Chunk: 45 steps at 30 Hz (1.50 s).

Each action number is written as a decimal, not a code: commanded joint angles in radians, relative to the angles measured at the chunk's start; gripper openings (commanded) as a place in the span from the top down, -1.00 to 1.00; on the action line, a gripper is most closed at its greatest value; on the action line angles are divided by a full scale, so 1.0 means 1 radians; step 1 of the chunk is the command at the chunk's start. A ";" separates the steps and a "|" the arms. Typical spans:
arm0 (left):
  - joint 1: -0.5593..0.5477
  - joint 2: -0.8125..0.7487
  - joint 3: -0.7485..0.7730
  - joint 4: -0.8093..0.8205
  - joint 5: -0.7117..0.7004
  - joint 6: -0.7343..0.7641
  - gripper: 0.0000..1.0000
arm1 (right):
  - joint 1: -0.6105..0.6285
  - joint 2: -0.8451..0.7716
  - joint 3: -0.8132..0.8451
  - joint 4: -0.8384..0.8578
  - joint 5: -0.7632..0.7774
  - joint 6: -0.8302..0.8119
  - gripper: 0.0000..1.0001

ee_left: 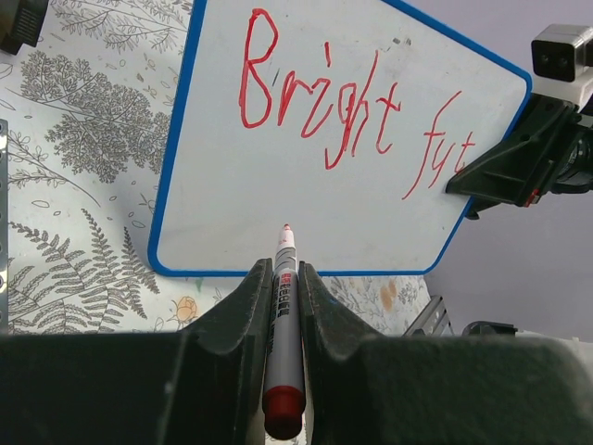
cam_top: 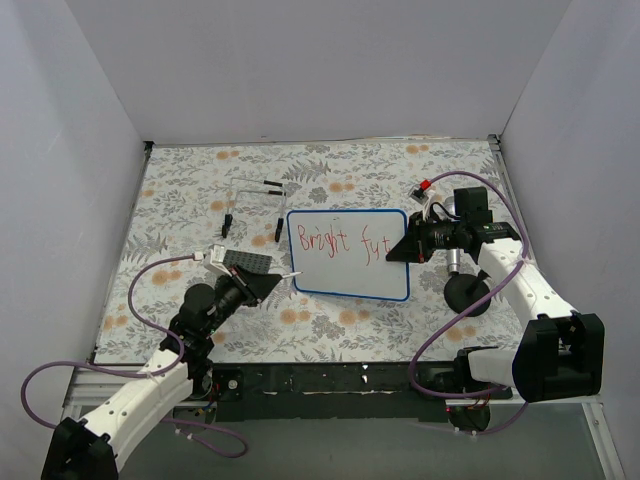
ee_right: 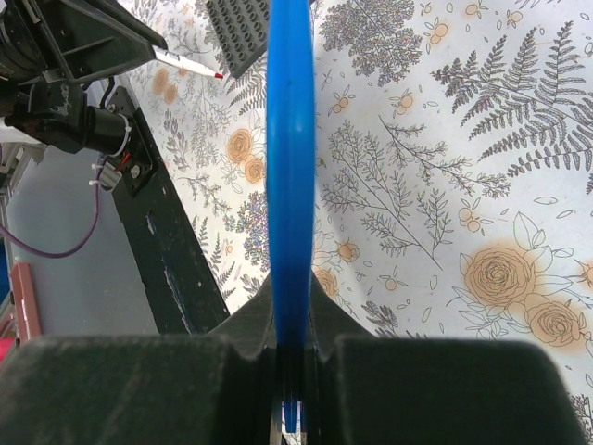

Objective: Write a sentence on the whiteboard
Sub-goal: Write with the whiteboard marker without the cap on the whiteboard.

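The whiteboard point(cam_top: 349, 266), white with a blue rim, is held above the floral table. Red lettering point(cam_top: 343, 243) on it reads "Bright fut" in one line; it also shows in the left wrist view point(ee_left: 352, 116). My right gripper point(cam_top: 403, 247) is shut on the board's right edge, seen edge-on as a blue band point(ee_right: 291, 185). My left gripper point(cam_top: 277, 282) is shut on a red marker point(ee_left: 283, 324), tip pointing at the board's left lower edge point(ee_left: 287, 269), just short of it. The marker tip shows in the right wrist view point(ee_right: 190, 65).
A dark grey studded plate point(cam_top: 247, 263) lies by my left gripper, also in the right wrist view point(ee_right: 239, 32). A metal wire frame with black ends lies left of the board, towards the back. A red-and-white item point(cam_top: 424, 187) sits on my right arm's wrist. A black roller point(cam_top: 466, 291) stands near the right arm.
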 commanded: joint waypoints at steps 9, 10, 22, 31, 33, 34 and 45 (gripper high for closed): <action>0.038 -0.010 -0.059 0.116 0.023 -0.069 1.00 | -0.017 -0.024 0.006 0.060 -0.023 -0.005 0.97; 0.042 -0.008 -0.065 0.125 0.023 -0.069 1.00 | -0.019 -0.022 0.005 0.063 -0.026 -0.004 0.97; 0.084 0.165 -0.087 0.315 0.040 -0.069 1.00 | -0.019 -0.010 0.000 0.080 -0.052 0.018 0.97; 0.092 0.340 -0.099 0.459 0.046 -0.030 1.00 | -0.025 -0.015 -0.006 0.086 -0.052 0.024 0.97; 0.093 0.363 -0.107 0.497 0.034 -0.026 1.00 | -0.024 -0.013 -0.006 0.086 -0.052 0.024 0.97; 0.093 0.371 -0.110 0.510 0.032 -0.023 1.00 | -0.024 -0.010 -0.006 0.087 -0.054 0.025 0.97; 0.098 0.523 -0.114 0.671 0.043 -0.021 1.00 | -0.025 -0.007 -0.007 0.087 -0.054 0.027 0.97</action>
